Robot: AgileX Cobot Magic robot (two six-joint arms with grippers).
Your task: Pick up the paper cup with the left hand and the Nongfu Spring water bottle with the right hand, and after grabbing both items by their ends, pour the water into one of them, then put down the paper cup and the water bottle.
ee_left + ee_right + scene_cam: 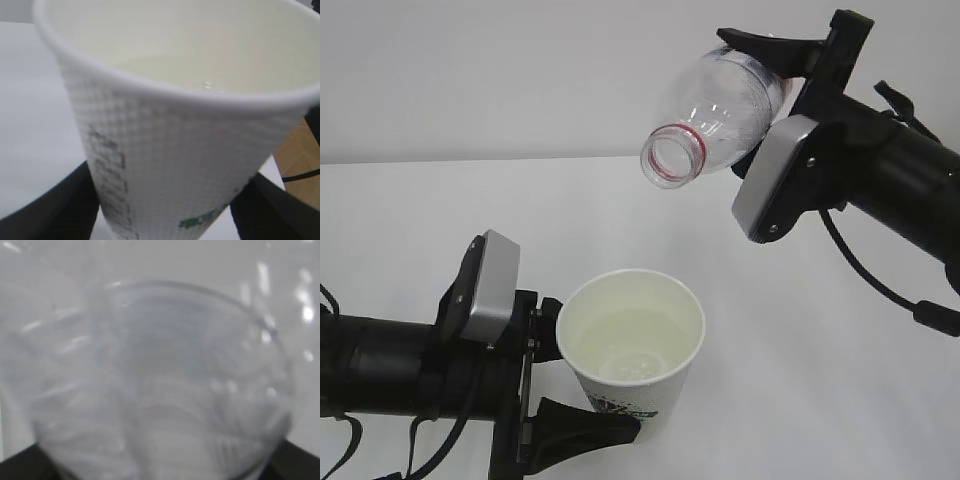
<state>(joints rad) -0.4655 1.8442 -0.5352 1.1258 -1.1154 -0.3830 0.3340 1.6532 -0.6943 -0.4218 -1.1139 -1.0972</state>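
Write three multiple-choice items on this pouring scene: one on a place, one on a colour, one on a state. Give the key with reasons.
1. Where is the mouth of the Nongfu Spring water bottle relative to the paper cup?
A. Above the cup and off to the right in the exterior view
B. Inside the cup
C. Below the cup

2. What colour is the ring on the bottle's neck?
A. Blue
B. Red
C. Yellow

3. What state is the cup in?
A. Lying on its side
B. Upside down
C. Upright with water in it

Key:
1 A, the open mouth hangs higher than the rim, tilted down towards it.
2 B, a red band circles the neck.
3 C, the left gripper holds it rim up, and liquid shows inside.
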